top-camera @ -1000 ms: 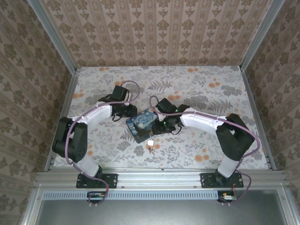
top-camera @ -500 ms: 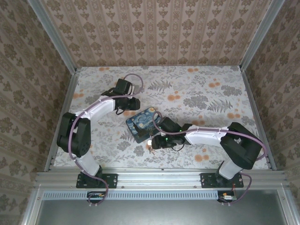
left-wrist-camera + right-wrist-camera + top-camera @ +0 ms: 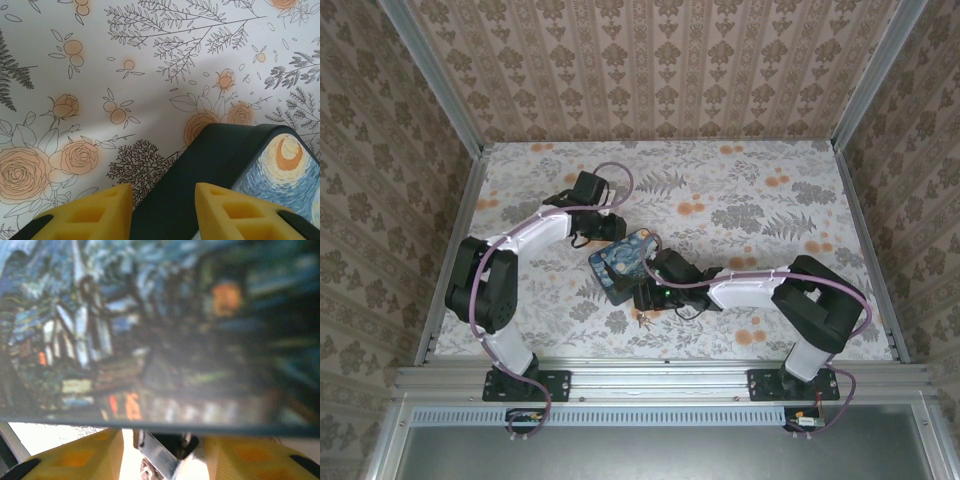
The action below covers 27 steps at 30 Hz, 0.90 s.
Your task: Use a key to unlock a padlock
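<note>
Early stage; nothing unlocked as far as I can see. Right pincer (image 3: 163,435) sits low at the near edge of the blue painted box (image 3: 620,262), fingers apart with a small metal piece (image 3: 162,452) between them; can't tell if it's clamped, or whether it's lock or key. I judge the padlock is right there, just off the box's near edge; key bunch (image 3: 642,320) lies on the counter (image 3: 770,200) just nearer the bases. Left pincer (image 3: 162,187) is open over the box's far corner, clamping nothing evident. Left to do: secure lock, insert key, turn, free shackle.
</note>
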Tool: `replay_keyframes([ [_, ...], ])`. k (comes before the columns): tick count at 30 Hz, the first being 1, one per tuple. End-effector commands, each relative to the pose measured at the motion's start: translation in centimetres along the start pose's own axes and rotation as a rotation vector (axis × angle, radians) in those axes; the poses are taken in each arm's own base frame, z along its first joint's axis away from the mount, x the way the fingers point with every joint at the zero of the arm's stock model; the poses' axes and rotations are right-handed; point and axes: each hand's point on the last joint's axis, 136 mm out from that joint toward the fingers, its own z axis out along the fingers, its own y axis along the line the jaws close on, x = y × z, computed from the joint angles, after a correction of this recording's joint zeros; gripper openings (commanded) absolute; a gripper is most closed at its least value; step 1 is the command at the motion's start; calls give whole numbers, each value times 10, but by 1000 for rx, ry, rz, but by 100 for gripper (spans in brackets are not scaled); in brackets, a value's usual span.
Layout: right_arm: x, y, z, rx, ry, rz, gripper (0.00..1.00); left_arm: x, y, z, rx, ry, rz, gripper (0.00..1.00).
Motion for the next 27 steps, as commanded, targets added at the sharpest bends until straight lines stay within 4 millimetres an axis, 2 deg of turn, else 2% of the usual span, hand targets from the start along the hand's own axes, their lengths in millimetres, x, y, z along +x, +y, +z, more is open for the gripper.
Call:
replay_keyframes([
  [1,27,-19,13,40,75,51,46,7,3,3,-9,33,8,40],
  [7,34,-12,0,0,77,32,50,5,7,1,0,25,-8,40],
  [13,43,-16,-19,4,56,10,52,1,7,-3,2,8,-11,40],
  [18,40,-26,-10,45,38,19,52,3,4,0,9,13,-5,39],
  [27,32,-20,4,18,22,16,48,7,4,4,4,26,-7,39],
])
